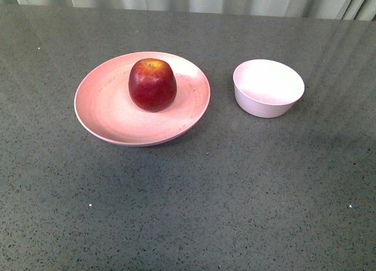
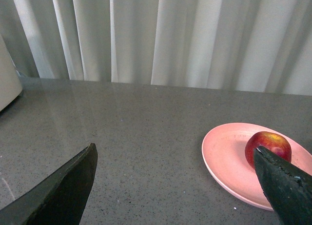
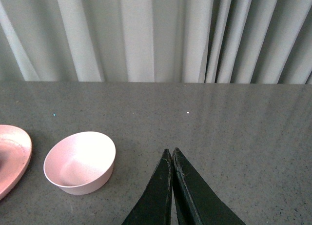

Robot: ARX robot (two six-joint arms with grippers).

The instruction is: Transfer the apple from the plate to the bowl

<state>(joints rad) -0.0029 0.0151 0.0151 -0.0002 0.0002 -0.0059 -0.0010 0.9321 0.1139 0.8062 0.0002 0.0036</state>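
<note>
A glossy dark-red apple [image 1: 153, 84] with a yellowish patch near its stem stands on the wide pink plate [image 1: 100, 109]. To its right sits the small pale bowl [image 1: 268, 87], empty. Neither arm shows in the front view. In the left wrist view my left gripper [image 2: 175, 159] is open and empty above bare table, with the apple [image 2: 269, 143] and plate [image 2: 225, 156] off to one side, one finger partly covering the apple. In the right wrist view my right gripper [image 3: 171, 152] is shut on nothing, apart from the bowl [image 3: 80, 161]; the plate's edge [image 3: 14, 154] shows to the left of it.
Everything rests on a dark grey speckled tabletop [image 1: 235, 188]. Pale curtains [image 2: 161, 34] hang behind the table's far edge. A whitish object [image 2: 7, 73] stands at the edge of the left wrist view.
</note>
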